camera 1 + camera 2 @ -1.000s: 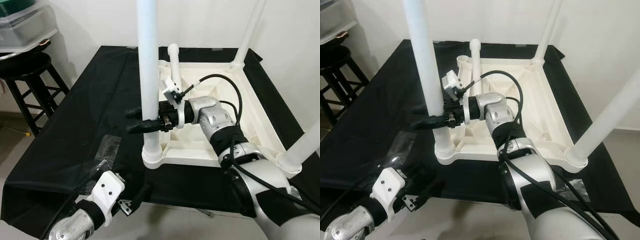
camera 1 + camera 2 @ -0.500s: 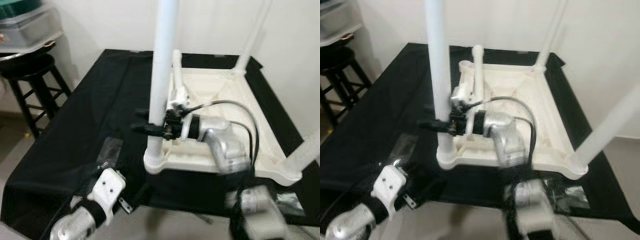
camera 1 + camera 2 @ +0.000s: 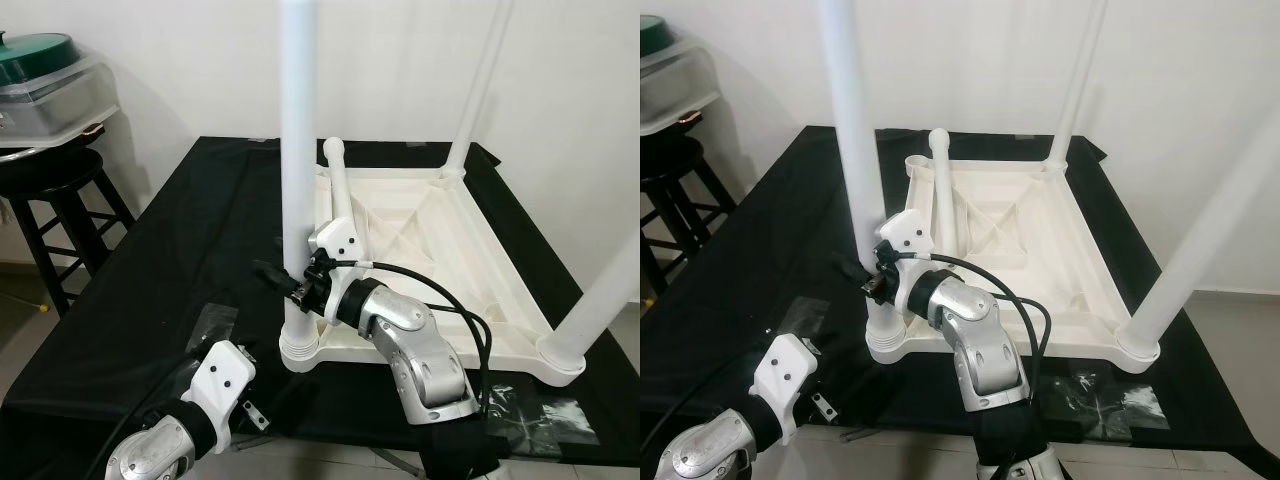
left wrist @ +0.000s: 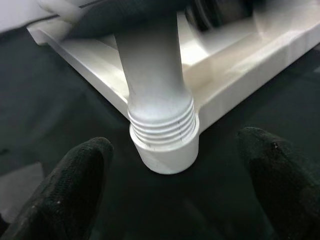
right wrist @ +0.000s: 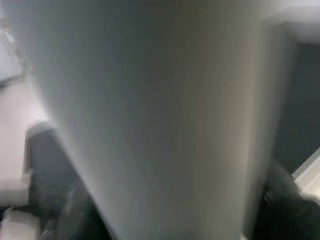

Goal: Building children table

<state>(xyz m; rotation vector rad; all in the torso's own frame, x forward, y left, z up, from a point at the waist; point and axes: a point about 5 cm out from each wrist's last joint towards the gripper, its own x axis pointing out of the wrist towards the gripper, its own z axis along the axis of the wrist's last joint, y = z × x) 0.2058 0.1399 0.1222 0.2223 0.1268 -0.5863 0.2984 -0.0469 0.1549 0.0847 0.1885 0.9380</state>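
Note:
An upturned white plastic table top [image 3: 470, 260] lies on a black cloth. A white leg [image 3: 298, 150] stands upright in its near-left corner socket [image 3: 300, 350], and my right gripper [image 3: 283, 283] is open around it low down, black fingers on either side. The right wrist view shows that leg [image 5: 150, 115] very close. Two more legs stand at the far right [image 3: 480, 90] and near right [image 3: 600, 300]. Another leg [image 3: 335, 190] leans at the far-left corner. My left gripper [image 4: 175, 200] is open, low before the threaded leg base [image 4: 160, 130]; its wrist mount [image 3: 220, 380] is near the table's front edge.
A black stool [image 3: 60, 190] at the left carries a clear container with a green lid [image 3: 45, 70]. White walls close the back and right. Clear plastic scraps [image 3: 215, 320] lie on the cloth, more at the front right [image 3: 540, 405]. The cloth's front edge [image 3: 330, 450] is close.
The camera has tilted up, so the whole scene shifted. My right gripper stays around the near-left leg, its wrist turned and forearm now reaching from below. The left arm has barely moved.

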